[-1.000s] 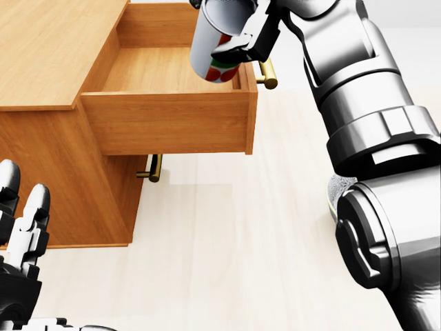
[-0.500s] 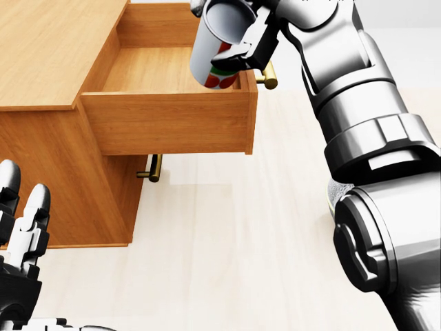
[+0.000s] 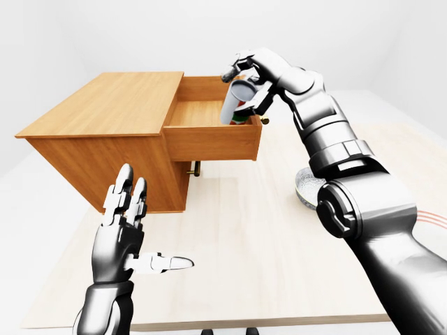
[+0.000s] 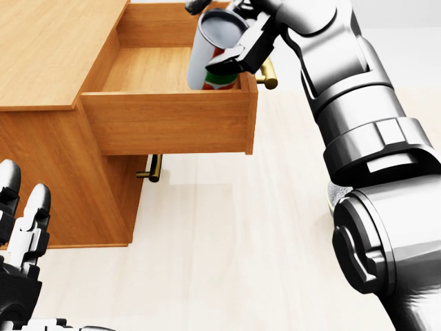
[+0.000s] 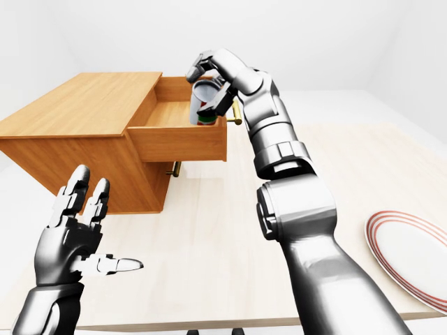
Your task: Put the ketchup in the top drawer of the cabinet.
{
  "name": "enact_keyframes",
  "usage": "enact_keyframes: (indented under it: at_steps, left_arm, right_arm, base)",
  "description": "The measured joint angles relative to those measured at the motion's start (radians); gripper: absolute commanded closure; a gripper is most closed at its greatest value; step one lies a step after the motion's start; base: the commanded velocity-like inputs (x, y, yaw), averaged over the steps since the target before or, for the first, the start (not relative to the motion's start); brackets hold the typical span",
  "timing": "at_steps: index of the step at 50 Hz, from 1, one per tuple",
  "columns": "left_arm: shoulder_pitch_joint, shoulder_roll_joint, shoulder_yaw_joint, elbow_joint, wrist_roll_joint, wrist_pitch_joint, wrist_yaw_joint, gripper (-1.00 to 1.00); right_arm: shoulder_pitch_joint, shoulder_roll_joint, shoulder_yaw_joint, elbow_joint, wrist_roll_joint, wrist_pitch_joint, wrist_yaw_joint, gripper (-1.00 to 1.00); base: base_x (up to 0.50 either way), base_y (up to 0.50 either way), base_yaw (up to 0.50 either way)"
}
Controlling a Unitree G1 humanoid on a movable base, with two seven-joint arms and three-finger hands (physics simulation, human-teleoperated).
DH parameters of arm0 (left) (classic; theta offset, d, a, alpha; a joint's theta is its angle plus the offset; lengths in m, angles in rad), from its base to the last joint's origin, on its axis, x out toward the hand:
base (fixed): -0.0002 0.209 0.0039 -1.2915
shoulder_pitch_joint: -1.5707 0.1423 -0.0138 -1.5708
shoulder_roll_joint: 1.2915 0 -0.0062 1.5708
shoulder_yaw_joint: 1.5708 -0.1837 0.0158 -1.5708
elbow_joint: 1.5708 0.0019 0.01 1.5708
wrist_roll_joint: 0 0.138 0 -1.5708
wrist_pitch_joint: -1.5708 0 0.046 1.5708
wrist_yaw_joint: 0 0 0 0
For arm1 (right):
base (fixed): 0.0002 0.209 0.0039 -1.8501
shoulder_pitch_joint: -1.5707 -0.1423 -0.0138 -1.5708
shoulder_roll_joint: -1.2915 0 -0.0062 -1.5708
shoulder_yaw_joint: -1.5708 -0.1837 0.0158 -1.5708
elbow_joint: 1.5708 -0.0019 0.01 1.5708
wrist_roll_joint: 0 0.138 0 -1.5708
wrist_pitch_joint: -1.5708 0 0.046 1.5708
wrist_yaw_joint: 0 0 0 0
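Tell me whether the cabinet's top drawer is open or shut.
Open. The top drawer is pulled out from the cabinet, its wooden floor showing, and the right robot hand holds the ketchup tilted over its inside.

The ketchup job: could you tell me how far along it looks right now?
Done: the top drawer of the cabinet stands pulled open. In hand: the right hand grips the ketchup, tilted, with its lower end dipping below the drawer's rim at its right end. Left: lower it onto the drawer floor and let go. The left hand hangs open, low at the left, holding nothing.
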Motion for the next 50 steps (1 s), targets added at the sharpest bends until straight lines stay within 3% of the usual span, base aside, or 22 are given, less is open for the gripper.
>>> enact_keyframes:
  at_steps: [31,50]
  left_arm:
    - [-0.006,0.001,-0.004,0.011,0.005,-0.003,0.005,-1.0]
    - [-0.006,0.002,-0.003,0.011,0.003,-0.001,0.007,-1.0]
  right_arm:
    - [-0.021,-0.019,0.0,-0.003,-0.022,0.0,-0.006,-1.0]
    - [-0.135,-0.06,0.026,-0.049,-0.046,0.0,0.065,-1.0]
  base:
    - [0.0,0.0,0.0]
    - [0.0,0.0,0.0]
